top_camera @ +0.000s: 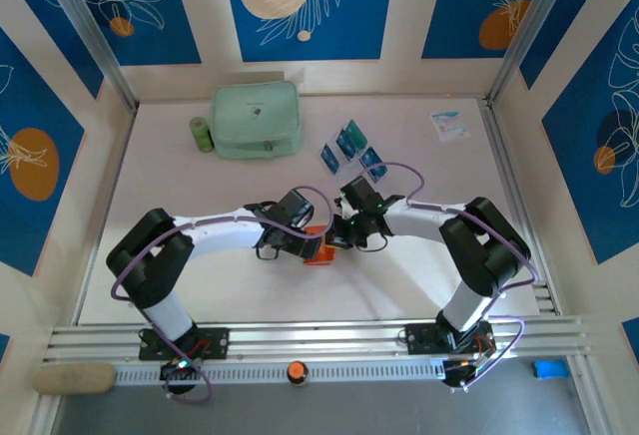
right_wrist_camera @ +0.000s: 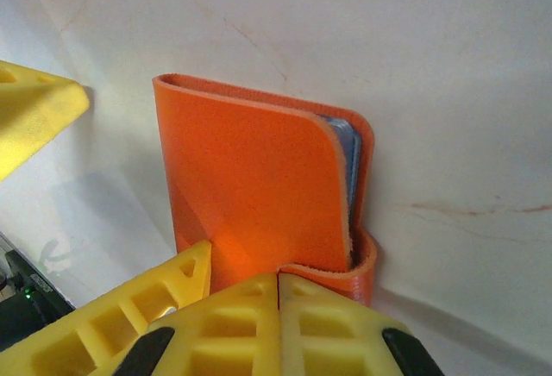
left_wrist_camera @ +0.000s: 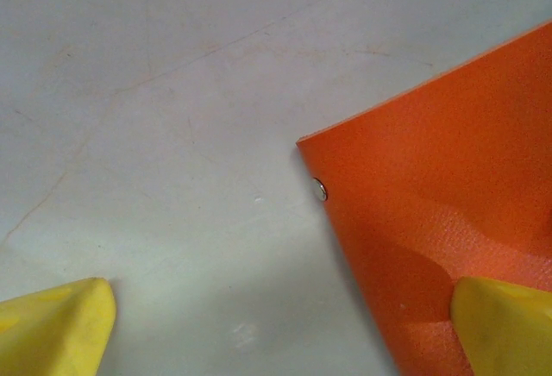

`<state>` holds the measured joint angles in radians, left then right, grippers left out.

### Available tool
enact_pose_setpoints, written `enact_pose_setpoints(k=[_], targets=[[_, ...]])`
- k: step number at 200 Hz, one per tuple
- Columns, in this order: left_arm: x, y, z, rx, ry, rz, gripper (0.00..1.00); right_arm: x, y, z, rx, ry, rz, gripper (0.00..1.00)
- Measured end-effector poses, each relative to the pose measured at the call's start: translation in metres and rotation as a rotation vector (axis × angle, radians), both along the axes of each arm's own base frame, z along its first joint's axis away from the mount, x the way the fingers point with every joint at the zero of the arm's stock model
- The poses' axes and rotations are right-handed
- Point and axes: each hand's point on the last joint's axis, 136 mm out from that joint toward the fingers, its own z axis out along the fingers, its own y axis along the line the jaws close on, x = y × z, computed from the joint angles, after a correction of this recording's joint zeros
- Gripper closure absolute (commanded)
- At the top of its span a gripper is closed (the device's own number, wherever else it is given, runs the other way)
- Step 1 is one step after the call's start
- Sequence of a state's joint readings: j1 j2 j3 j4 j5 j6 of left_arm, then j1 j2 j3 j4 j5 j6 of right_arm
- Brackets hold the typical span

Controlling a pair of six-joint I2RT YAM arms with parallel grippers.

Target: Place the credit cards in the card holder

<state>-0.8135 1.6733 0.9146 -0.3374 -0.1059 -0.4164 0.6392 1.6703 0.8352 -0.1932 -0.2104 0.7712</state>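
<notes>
- While the right gripper (right_wrist_camera: 278,294) is pressing its fingers flat together with nothing showing between them, their tips are sitting right against the curled near edge of the card holder (right_wrist_camera: 250,178). Whether a sliver of leather is being nipped, I cannot tell.
- The left gripper (left_wrist_camera: 280,307) is standing spread wide and holding nothing. One fingertip is lying over a corner of the card holder and the other is hanging above bare table (left_wrist_camera: 172,91), well off to the other side. The snap button (left_wrist_camera: 320,190) is sitting between them, nearer the finger on the leather.
- Just beyond the right fingertips, a blue-grey card edge (right_wrist_camera: 343,153) is peeking from the fold. I am judging that loading is under way, with at least one card in.
- The remaining credit cards (top_camera: 348,149) are lying well beyond both pairs of fingers, on the far side.
- The next move is probably calling for one gripper to keep the holder pinned while the other goes out for a card. A thin card is asking for an edge grip and careful lining up with the narrow slot.
- The flap's rounded corner is curling up beside the right fingertips and could catch. The two grippers are crowding each other over the holder, while open table is lying beyond the left fingers. The mint pouch (top_camera: 257,118) is sitting well apart.
</notes>
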Motion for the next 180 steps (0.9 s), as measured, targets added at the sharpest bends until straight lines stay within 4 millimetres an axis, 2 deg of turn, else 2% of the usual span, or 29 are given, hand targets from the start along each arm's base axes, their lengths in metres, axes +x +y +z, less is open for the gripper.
enact_pose_setpoints(k=[51, 93, 180], targets=[[0.000, 0.000, 0.000, 0.000, 0.000, 0.000, 0.00, 0.001, -0.005, 0.005, -0.001, 0.000, -0.012, 1.00], [0.001, 0.000, 0.000, -0.001, -0.002, 0.001, 0.00, 0.009, -0.011, 0.021, 0.017, -0.031, -0.040, 1.00], [0.001, -0.001, -0.001, -0.003, -0.003, 0.000, 0.00, 0.009, -0.007, 0.016, 0.012, -0.015, -0.036, 1.00]])
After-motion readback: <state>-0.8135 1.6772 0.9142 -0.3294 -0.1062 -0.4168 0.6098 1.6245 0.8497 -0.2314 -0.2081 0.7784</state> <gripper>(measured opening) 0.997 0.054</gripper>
